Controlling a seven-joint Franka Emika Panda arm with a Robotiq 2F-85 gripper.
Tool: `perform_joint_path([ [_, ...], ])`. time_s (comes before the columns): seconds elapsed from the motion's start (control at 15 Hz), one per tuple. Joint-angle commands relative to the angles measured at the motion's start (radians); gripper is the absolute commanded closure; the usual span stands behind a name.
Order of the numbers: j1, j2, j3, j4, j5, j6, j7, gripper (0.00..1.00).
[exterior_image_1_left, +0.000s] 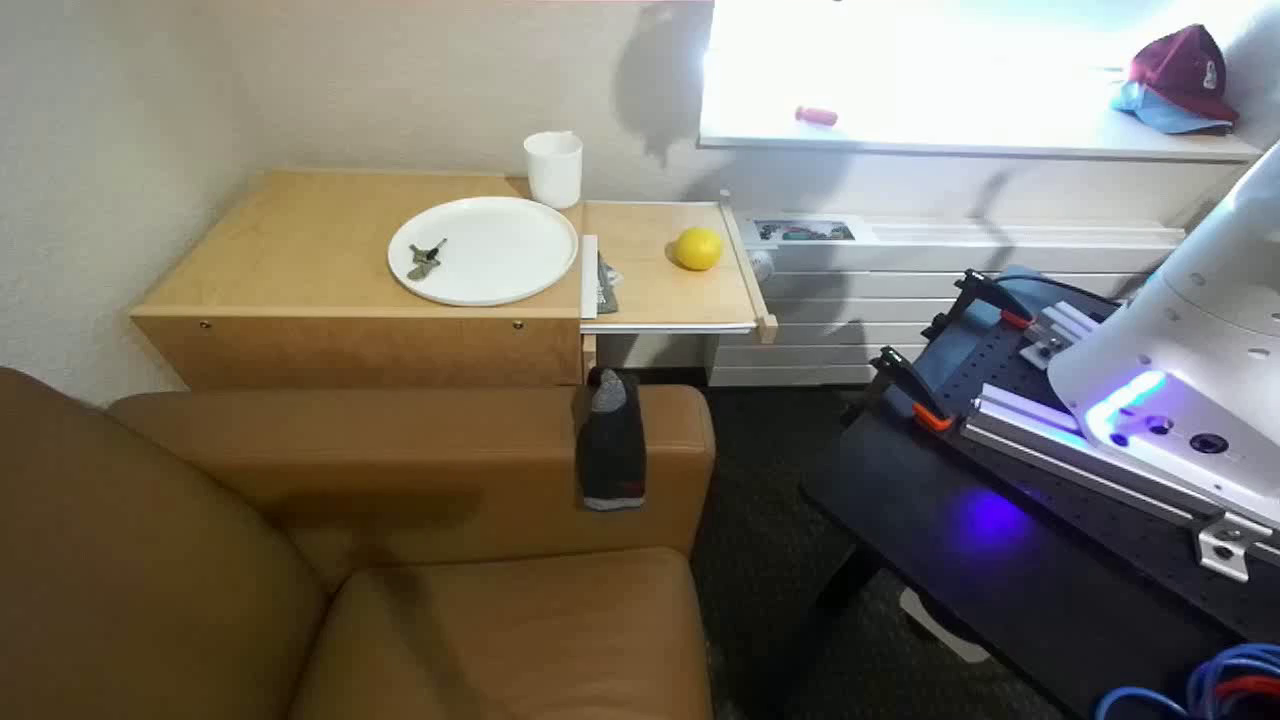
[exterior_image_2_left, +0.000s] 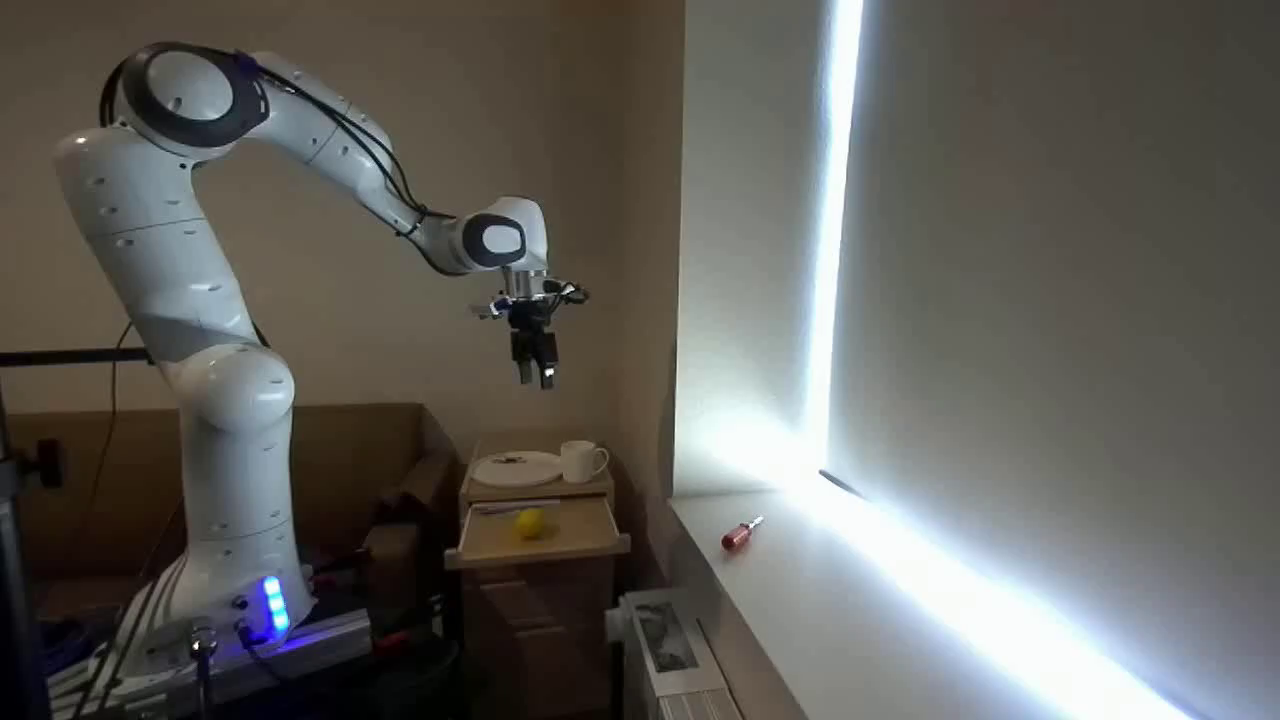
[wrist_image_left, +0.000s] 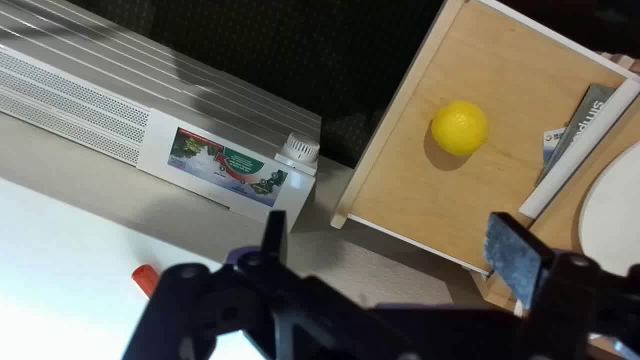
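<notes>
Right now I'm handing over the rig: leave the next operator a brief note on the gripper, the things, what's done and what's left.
Gripper: open, empty, raised above the level of the drawer.
Things: yellow ball in the drawer; keys on the plate; mug beside it on the cabinet; screwdriver on the windowsill.
Done: drawer stands open.
Left: nothing gripped yet; gripper not touching the ball.

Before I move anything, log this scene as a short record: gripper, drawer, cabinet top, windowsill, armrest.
Gripper: open, empty, pointing down in mid-air
Drawer: pulled out; inside, a round yellow object and a grey packet
Cabinet top: white plate bearing what look like keys; white mug beside the plate
Windowsill: red-handled screwdriver, maroon cap
Armrest: dark sock draped over its side
</notes>
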Motion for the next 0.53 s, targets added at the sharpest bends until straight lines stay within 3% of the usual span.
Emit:
perform_joint_path([
  [0.0,0.006,0.000,-0.006,0.002,-0.002,-0.002,0.001,0.00],
  [0.2,0.006,0.000,-0.006,0.002,-0.002,-0.002,0.001,0.00],
  [0.47,0.062,0.052,0.101,-0.135,-0.030,0.056,0.180,0.00],
])
